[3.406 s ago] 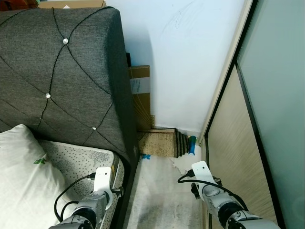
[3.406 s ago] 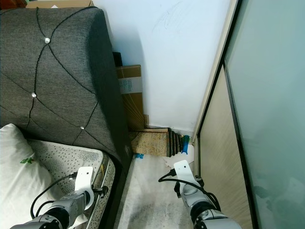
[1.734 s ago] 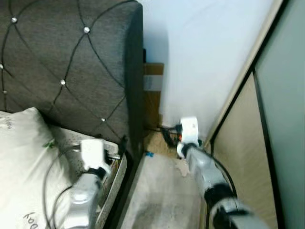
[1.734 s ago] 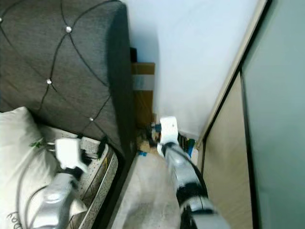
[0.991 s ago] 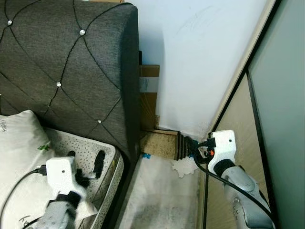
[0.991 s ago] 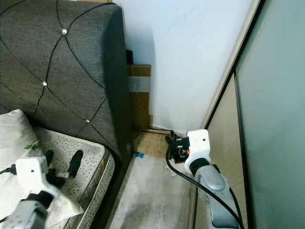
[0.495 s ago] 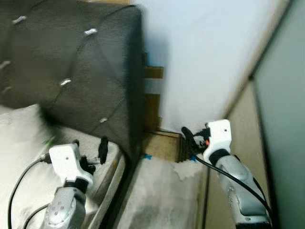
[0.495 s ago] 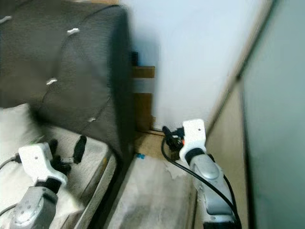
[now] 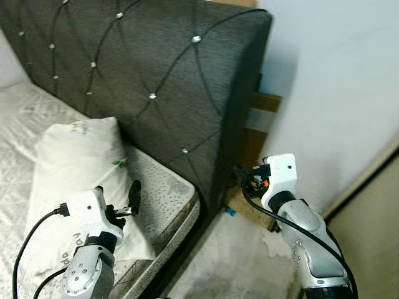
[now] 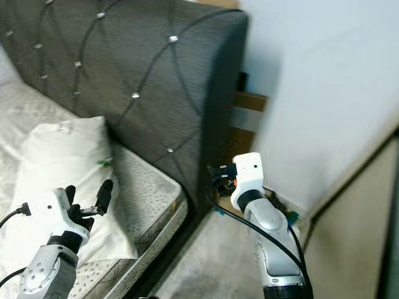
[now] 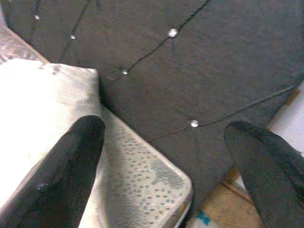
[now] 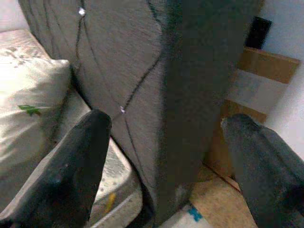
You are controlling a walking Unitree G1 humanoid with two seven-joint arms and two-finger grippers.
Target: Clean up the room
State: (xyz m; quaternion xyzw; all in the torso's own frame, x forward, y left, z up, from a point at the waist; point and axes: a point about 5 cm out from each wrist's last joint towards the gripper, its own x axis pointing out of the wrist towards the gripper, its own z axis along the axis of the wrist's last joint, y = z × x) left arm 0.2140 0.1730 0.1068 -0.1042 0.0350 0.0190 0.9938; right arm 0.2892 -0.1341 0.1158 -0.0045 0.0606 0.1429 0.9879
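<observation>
Between the left gripper (image 9: 128, 200)'s widely parted, empty jaws, the left wrist view shows a white pillow (image 11: 33, 118) on one side and the dark grey tufted headboard (image 11: 190, 71) straight ahead. From the head camera, that gripper hovers at about 7 o'clock over the speckled mattress (image 9: 165, 193), with the pillow (image 9: 75, 168) just beyond it toward 10 o'clock, lying against the foot of the headboard (image 9: 162, 81) and apart from the fingers.

At about 4 o'clock the right gripper (image 9: 244, 176) is raised beside the outer end of the headboard, its jaws also spread wide and holding nothing; its wrist view looks along the headboard's edge (image 12: 190, 95). A flattened cardboard box (image 9: 259, 124) stands behind the headboard against the white wall (image 9: 336, 93). On the floor (image 9: 243, 261) in the gap beside the bed lies a small blue scrap (image 9: 230, 212), below the right gripper and not touching it. A beige cupboard panel (image 9: 368, 237) is at 4 o'clock.
</observation>
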